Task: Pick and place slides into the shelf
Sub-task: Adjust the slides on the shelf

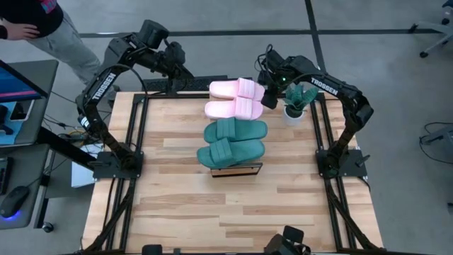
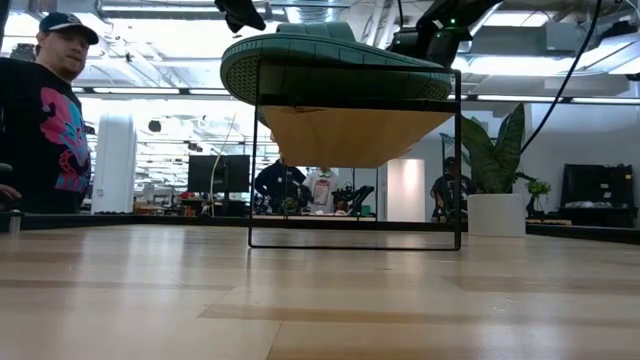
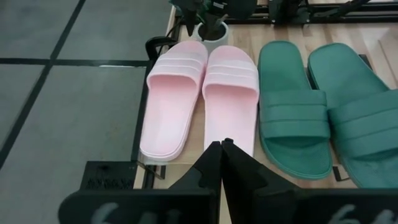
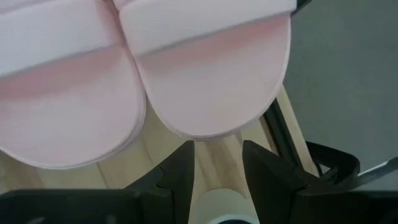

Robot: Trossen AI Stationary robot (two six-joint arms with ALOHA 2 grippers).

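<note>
You have all four slides lined up side by side on the shelf (image 1: 237, 170): the two pink slides (image 1: 236, 98) at the far end, the two green slides (image 1: 233, 142) nearer the middle of the worktop (image 1: 177, 205). Your right pincer (image 1: 270, 100) hangs released just beside the pink toes, gripping nothing. Your left pincer (image 1: 185, 71) sits clenched and empty past the worktop's far edge.

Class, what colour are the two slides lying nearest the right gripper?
Light pink; the left wrist view shows them best, beside the teal-green pair.
</note>
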